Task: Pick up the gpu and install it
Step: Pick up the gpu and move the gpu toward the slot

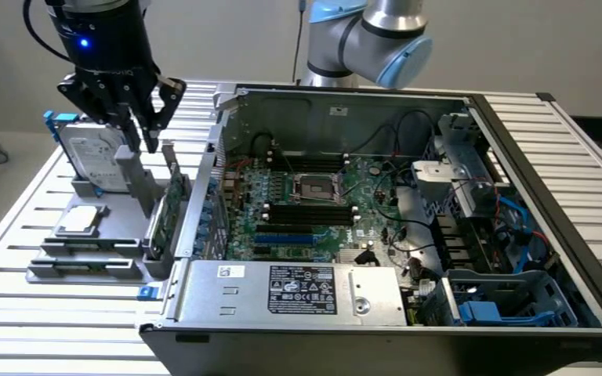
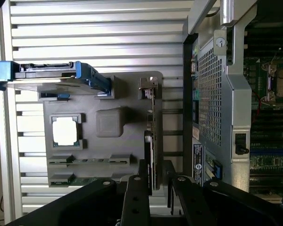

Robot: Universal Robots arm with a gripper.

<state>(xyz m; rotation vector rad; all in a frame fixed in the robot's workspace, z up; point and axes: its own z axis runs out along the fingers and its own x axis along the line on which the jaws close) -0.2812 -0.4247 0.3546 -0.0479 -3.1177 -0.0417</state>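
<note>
- Tool (image 1: 142, 139) barely open, pinching nothing, hovering just above gpu (image 1: 163, 215).
- Gpu on edge in grey holder (image 1: 123, 218) on worktop (image 1: 29, 321), exterior view's left of case (image 1: 583, 258); long axis near-to-far, aligned with finger gap.

gpu (image 1: 167, 211) side — case wall (image 1: 203, 196) just beside, tight | other side: free up to hard drive (image 1: 97, 160)

The gpu (image 1: 172, 210) is green, the hard drive (image 1: 97, 160) silver with blue frame, the holder (image 1: 81, 272) grey.

Silver arm (image 1: 390, 16), pale-blue joint caps (image 1: 406, 64); black hand (image 1: 146, 142), blue light (image 1: 84, 43), black cable (image 1: 35, 35) alongside.
</note>
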